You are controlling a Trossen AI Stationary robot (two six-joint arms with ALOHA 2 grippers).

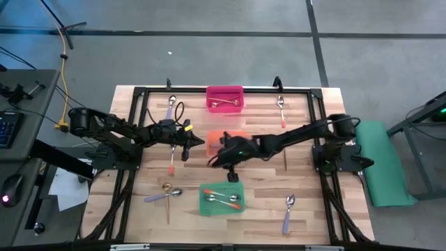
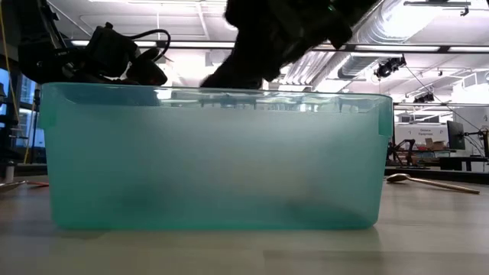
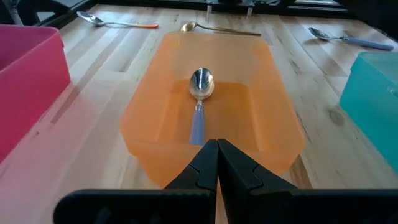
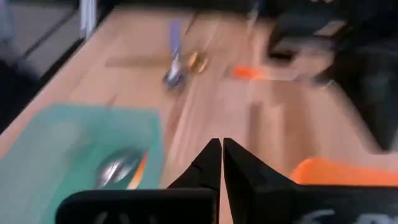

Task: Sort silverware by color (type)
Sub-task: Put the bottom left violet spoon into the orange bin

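Left gripper (image 3: 217,163): pressed together, empty, by orange bin (image 3: 155,112), mid-table.
Right gripper (image 4: 222,163): pressed together, empty, above table between orange and green bins.
Purple-handled spoon (image 3: 199,106): in orange bin.
Other spoons: pink bin (image 1: 224,93), green bin, table edges.

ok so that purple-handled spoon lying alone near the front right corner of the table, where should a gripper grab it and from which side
Probably the purple handle of the purple-handled spoon, near its middle, coming straight down from above with the fingers across it. The spoon lies flat on bare wood, its bowl toward the table's middle and nothing beside it. The handle is the long, narrow part; the rounded bowl would likely slip. The right gripper is nearer.
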